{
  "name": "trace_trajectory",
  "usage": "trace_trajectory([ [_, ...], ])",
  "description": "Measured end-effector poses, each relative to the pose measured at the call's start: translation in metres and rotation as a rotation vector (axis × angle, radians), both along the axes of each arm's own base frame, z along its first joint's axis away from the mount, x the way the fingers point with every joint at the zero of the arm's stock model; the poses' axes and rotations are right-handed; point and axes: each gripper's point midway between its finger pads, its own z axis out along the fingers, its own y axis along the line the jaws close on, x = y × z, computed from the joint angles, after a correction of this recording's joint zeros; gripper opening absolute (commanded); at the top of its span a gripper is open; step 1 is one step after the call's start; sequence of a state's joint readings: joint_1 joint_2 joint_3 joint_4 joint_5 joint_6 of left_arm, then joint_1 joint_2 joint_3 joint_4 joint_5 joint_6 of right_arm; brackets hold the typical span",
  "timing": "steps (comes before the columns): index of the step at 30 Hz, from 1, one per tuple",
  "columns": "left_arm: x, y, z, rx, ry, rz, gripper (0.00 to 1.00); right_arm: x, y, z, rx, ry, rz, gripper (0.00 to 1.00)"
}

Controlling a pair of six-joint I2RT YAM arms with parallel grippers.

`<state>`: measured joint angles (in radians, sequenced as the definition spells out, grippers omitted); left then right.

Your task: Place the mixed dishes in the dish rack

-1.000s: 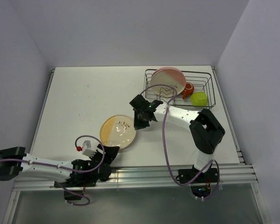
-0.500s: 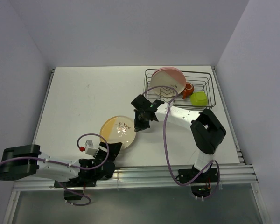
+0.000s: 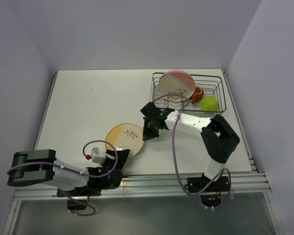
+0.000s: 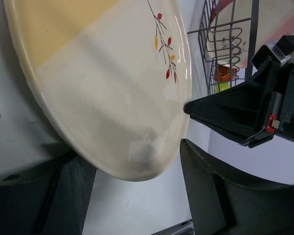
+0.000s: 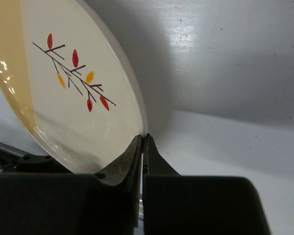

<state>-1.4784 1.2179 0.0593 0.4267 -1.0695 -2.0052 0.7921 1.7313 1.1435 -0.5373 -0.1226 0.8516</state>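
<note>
The yellow-and-cream plate point(image 3: 123, 138) with a leaf sprig lies near the table's front edge. My left gripper point(image 3: 118, 157) is open, and the plate's near rim point(image 4: 137, 166) sits between its dark fingers point(image 4: 220, 196) without being clamped. My right gripper point(image 3: 146, 135) is shut, with its fingertips point(image 5: 144, 138) pinching the plate's right rim point(image 5: 132, 98) between them. The dish rack point(image 3: 220, 93) stands at the back right. It holds an upright pink-and-cream plate point(image 3: 176, 84), an orange-red cup point(image 3: 198, 94) and a lime-green bowl point(image 3: 208, 103).
The metal rail point(image 3: 186, 180) along the table's near edge runs just behind my left wrist. In the left wrist view the rack's wire wall point(image 4: 206, 44) and my right gripper's black body point(image 4: 235, 112) rise beyond the plate. White walls enclose the table.
My right gripper has moved slightly toward the near side, still on the plate's right rim. My left arm has folded in, bringing its open jaws around the plate's near rim.
</note>
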Motion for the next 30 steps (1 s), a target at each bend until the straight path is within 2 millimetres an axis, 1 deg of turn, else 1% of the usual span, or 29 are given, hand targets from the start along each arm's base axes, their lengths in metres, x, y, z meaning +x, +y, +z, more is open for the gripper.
trace_trajectory([
  [1, 0.000, 0.000, 0.000, -0.001, -0.001, 0.001, 0.68, -0.001, 0.000, -0.001, 0.003, 0.003, -0.002, 0.00],
  [3, 0.000, 0.001, -0.002, 0.000, -0.002, 0.001, 0.63, -0.001, 0.000, -0.001, 0.010, 0.004, -0.009, 0.00],
  [6, 0.001, 0.002, -0.002, -0.004, -0.006, 0.004, 0.50, -0.003, -0.001, 0.000, 0.021, 0.002, -0.018, 0.00],
  [7, 0.001, 0.002, -0.001, -0.008, -0.008, 0.006, 0.43, -0.004, -0.002, 0.001, 0.023, 0.001, -0.020, 0.00],
  [9, 0.001, 0.003, 0.001, -0.018, -0.012, 0.010, 0.38, -0.005, -0.004, 0.001, 0.026, -0.003, -0.027, 0.00],
  [10, 0.002, 0.003, 0.004, -0.033, -0.017, 0.016, 0.31, -0.006, -0.005, 0.001, 0.024, -0.003, -0.028, 0.00],
  [12, 0.004, 0.003, 0.014, -0.078, -0.027, 0.033, 0.22, -0.010, -0.010, -0.004, 0.009, 0.005, -0.034, 0.00],
  [13, 0.005, 0.003, 0.019, -0.102, -0.033, 0.039, 0.07, -0.012, -0.012, -0.007, 0.004, 0.012, -0.036, 0.00],
  [14, 0.006, 0.002, 0.024, -0.125, -0.036, 0.043, 0.00, -0.014, -0.014, -0.009, 0.000, 0.018, -0.036, 0.00],
  [17, 0.004, 0.009, 0.022, -0.084, -0.032, 0.028, 0.00, -0.018, -0.011, -0.006, 0.021, 0.019, -0.025, 0.00],
  [19, 0.004, 0.011, 0.028, -0.107, -0.033, 0.030, 0.00, -0.017, -0.010, -0.001, 0.033, -0.001, -0.018, 0.01],
  [20, 0.004, 0.012, 0.032, -0.121, -0.035, 0.030, 0.00, -0.017, -0.009, 0.003, 0.039, -0.013, -0.015, 0.04],
  [21, 0.004, 0.013, 0.036, -0.133, -0.035, 0.030, 0.00, -0.017, -0.009, 0.007, 0.045, -0.025, -0.011, 0.13],
  [23, 0.003, 0.016, 0.044, -0.163, -0.038, 0.031, 0.00, -0.016, -0.008, 0.019, 0.060, -0.062, -0.002, 0.24],
  [24, 0.003, 0.017, 0.047, -0.177, -0.039, 0.031, 0.00, -0.014, -0.010, 0.036, 0.073, -0.122, 0.018, 0.55],
  [25, 0.003, 0.019, 0.051, -0.190, -0.041, 0.032, 0.00, -0.014, -0.010, 0.037, 0.074, -0.124, 0.019, 0.55],
  [26, 0.003, 0.020, 0.051, -0.184, -0.040, 0.031, 0.00, -0.013, -0.012, 0.043, 0.075, -0.143, 0.021, 0.60],
  [27, 0.003, 0.023, 0.049, -0.169, -0.038, 0.030, 0.00, -0.012, -0.016, 0.049, 0.066, -0.163, 0.025, 0.74],
  [28, 0.002, 0.025, 0.047, -0.158, -0.037, 0.030, 0.00, -0.010, -0.019, 0.055, 0.054, -0.183, 0.025, 0.82],
  [29, 0.002, 0.027, 0.044, -0.140, -0.033, 0.026, 0.00, -0.007, -0.022, 0.061, 0.041, -0.205, 0.025, 0.89],
  [30, 0.001, 0.029, 0.042, -0.126, -0.029, 0.023, 0.00, -0.004, -0.025, 0.067, 0.031, -0.224, 0.019, 0.99],
])
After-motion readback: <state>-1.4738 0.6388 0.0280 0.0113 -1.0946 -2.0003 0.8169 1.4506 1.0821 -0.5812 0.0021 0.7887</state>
